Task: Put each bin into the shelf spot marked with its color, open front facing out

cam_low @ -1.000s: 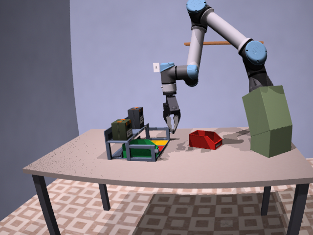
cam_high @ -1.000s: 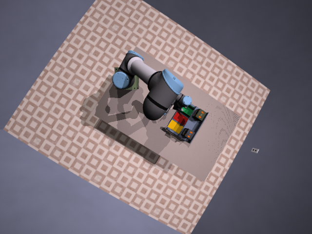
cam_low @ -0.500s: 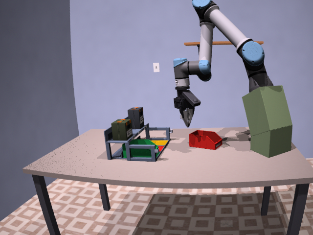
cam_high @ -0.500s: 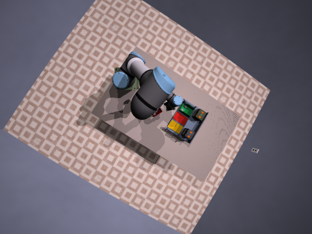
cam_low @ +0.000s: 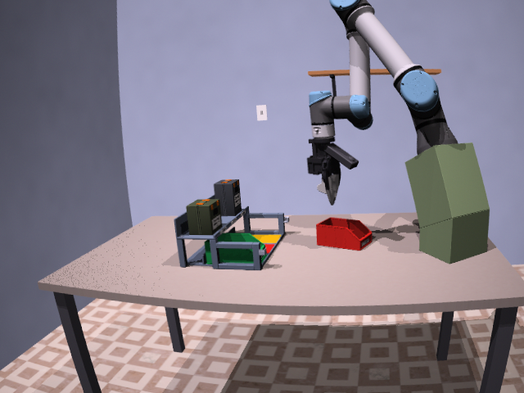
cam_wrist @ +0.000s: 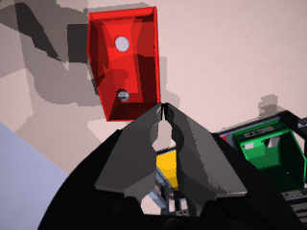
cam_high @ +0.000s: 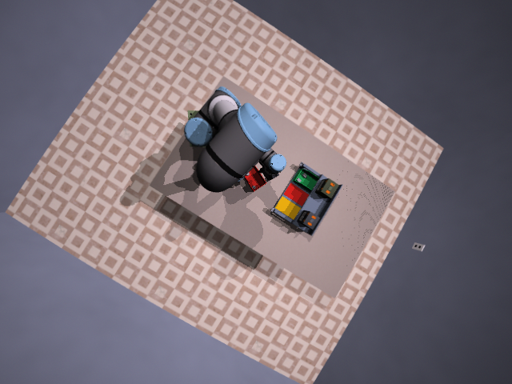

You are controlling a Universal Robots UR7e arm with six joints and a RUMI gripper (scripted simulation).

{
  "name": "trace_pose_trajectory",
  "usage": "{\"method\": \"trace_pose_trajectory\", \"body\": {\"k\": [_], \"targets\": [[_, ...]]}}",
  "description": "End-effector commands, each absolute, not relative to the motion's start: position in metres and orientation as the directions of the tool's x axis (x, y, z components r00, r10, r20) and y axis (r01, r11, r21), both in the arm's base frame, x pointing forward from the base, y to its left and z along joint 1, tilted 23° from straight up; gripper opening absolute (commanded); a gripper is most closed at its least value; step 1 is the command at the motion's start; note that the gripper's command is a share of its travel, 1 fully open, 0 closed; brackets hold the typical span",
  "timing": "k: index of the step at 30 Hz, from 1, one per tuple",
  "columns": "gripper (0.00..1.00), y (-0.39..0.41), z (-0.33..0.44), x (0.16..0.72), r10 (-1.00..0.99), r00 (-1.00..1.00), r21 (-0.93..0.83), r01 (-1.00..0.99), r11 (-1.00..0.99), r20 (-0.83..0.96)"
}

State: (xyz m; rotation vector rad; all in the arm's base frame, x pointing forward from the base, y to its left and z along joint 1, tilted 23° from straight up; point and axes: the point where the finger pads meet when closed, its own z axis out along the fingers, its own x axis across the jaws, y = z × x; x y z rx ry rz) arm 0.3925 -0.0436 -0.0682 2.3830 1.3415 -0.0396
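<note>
Remaining is the red bin [cam_high: 254,178] [cam_low: 341,233] [cam_wrist: 134,62], outside the shelf [cam_high: 318,205] [cam_low: 237,267] [cam_wrist: 282,114]; green bin [cam_high: 306,178] [cam_low: 237,249] [cam_wrist: 275,158] occupies its bay, gripper [cam_low: 332,203] [cam_wrist: 163,103] fingers together, holding nothing

overhead and side views sharing table and shelf; wrist view close, downward

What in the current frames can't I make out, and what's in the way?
- Top view: most of the gripper, under the wrist; part of the red bin, behind the arm.
- Exterior view: the inside floor of the red bin, behind its own walls; much of the red mark, behind the green bin and shelf frame.
- Wrist view: most of the yellow mark, behind the fingers.
</note>
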Motion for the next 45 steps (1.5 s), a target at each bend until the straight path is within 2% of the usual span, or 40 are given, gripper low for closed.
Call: {"method": "trace_pose_trajectory", "body": {"k": [1, 19, 20, 45], "targets": [[0.0, -0.0473, -0.0636, 0.3812, 0.855, 0.47, 0.323, 0.862, -0.391, -0.219], [0.0, -0.0473, -0.0636, 0.3806, 0.858, 0.464, 0.322, 0.865, -0.385, -0.221], [0.15, -0.0474, -0.0636, 0.3806, 0.858, 0.464, 0.322, 0.865, -0.385, -0.221], [0.15, -0.0476, -0.0636, 0.3804, 0.857, 0.465, 0.322, 0.864, -0.386, -0.22]]}}
